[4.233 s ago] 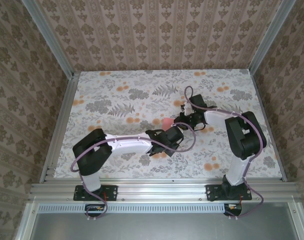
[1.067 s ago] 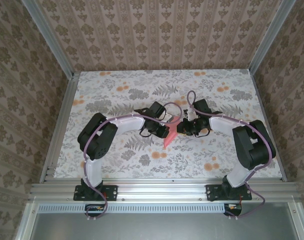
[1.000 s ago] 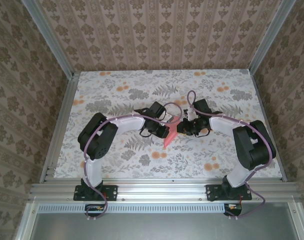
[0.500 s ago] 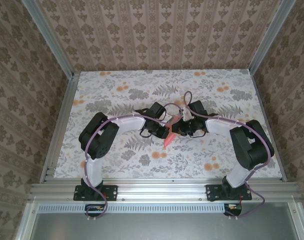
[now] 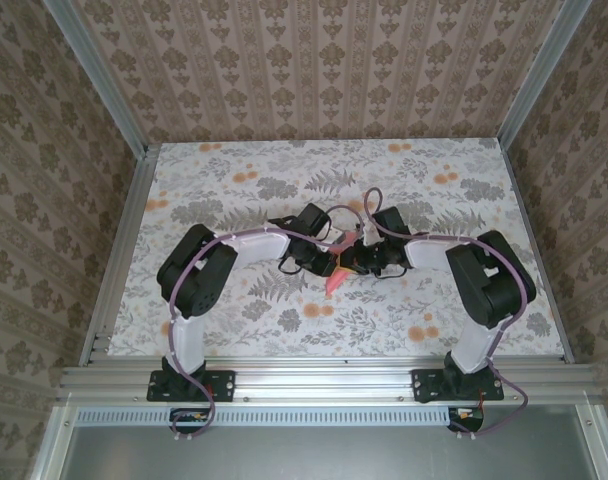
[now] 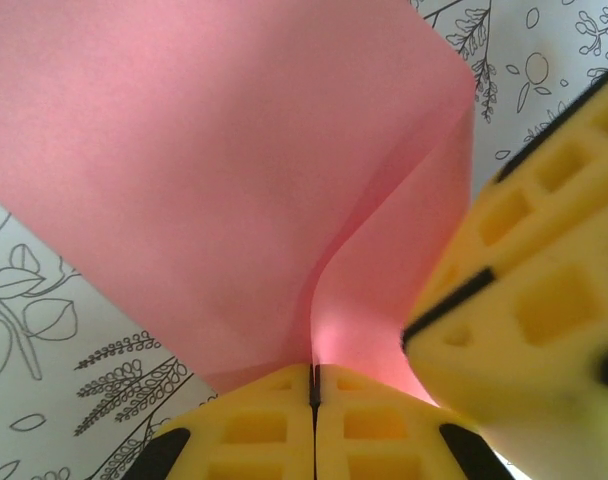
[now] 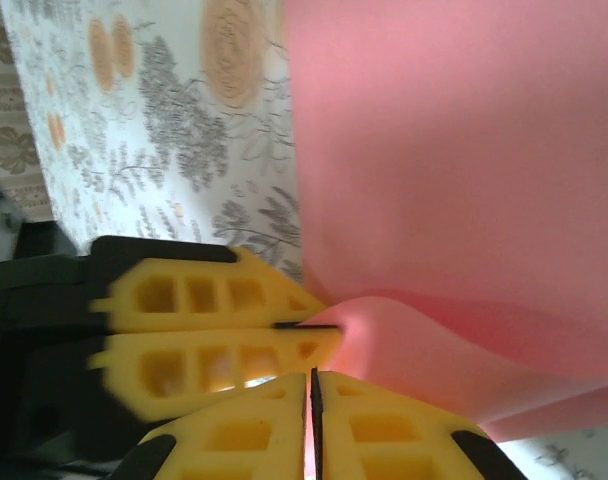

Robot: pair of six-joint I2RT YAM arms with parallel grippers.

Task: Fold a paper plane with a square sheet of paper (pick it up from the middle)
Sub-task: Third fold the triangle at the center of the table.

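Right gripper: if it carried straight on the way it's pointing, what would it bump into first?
Probably the left gripper, whose yellow tips sit just ahead of the right gripper. Both are shut on the same pink paper, so the depth between them is hard to judge.

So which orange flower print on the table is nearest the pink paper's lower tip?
The small orange pair just past the pink paper's lower tip, on its near side. The other orange blooms lie well away from it.
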